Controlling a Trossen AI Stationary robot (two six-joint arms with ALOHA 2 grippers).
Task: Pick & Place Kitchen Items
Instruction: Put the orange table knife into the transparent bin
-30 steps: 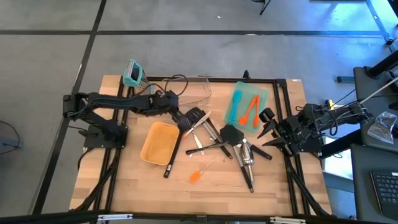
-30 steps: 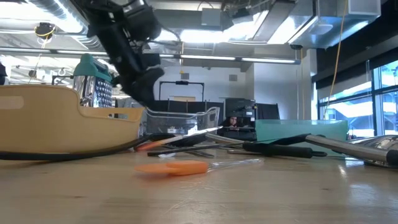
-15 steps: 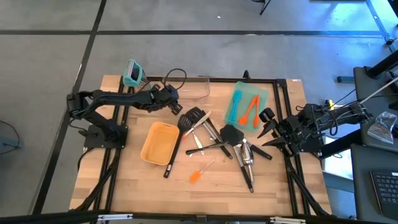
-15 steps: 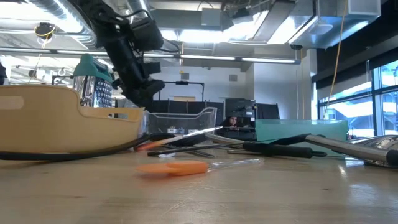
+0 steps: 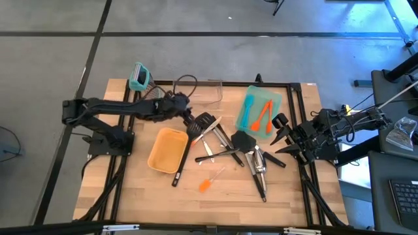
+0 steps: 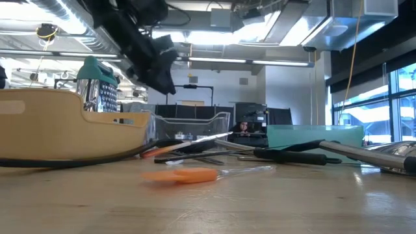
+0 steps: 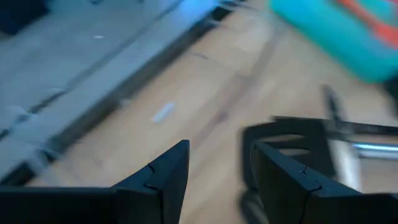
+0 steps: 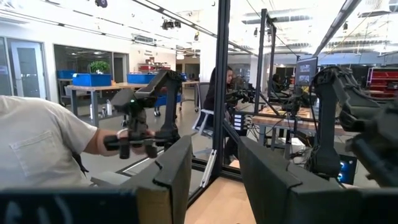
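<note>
The kitchen items lie in a loose pile at mid-table. They include a black slotted turner (image 5: 203,123), a second black turner (image 5: 243,139), a silver scoop (image 5: 258,163) and thin metal pieces. An orange spatula (image 5: 205,185) lies alone nearer the front. My left gripper (image 5: 189,117) hovers open above the table, just left of the first turner's head (image 7: 289,140), with nothing between its fingers. At the right edge my right gripper (image 5: 279,129) stands open and raised, empty, and its wrist view looks into the room.
A yellow bin (image 5: 168,149) sits left of the pile. A teal tray (image 5: 260,109) at the far right holds orange and teal spatulas. A clear container (image 5: 204,92) and a teal-handled grater (image 5: 139,77) stand along the far edge. A person's arm (image 8: 43,149) shows beyond the table.
My left gripper has risen above the table. It first drew back toward the far left, then swung out again toward the black turner's head. Its fingers stay open and empty. None of the utensils have moved.
</note>
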